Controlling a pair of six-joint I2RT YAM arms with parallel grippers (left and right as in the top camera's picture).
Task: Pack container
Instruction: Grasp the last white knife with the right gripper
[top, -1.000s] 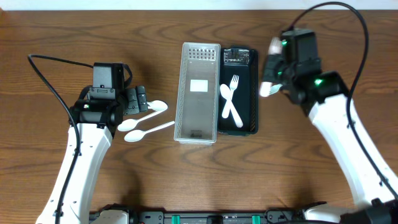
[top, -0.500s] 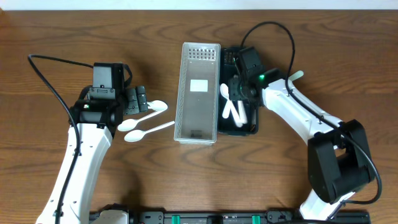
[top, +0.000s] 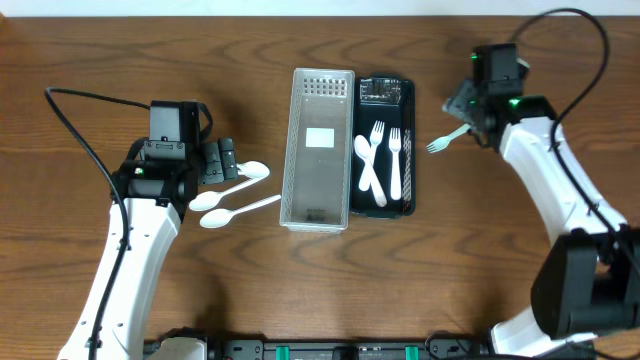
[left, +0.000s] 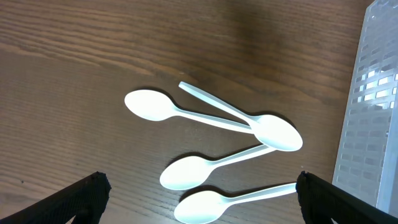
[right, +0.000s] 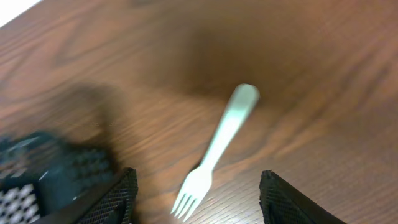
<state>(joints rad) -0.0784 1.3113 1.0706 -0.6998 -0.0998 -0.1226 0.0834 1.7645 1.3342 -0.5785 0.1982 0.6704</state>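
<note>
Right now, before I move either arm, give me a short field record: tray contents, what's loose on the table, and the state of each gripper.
black tray: two white forks and one white spoon inside
white perforated basket: directly left of the tray; no cutlery seen in it
loose fork: on the table, right of the tray
loose spoons: four, on the table left of the basket
right gripper: open, over the loose fork, not gripping it
left gripper: open, over the spoons
</note>
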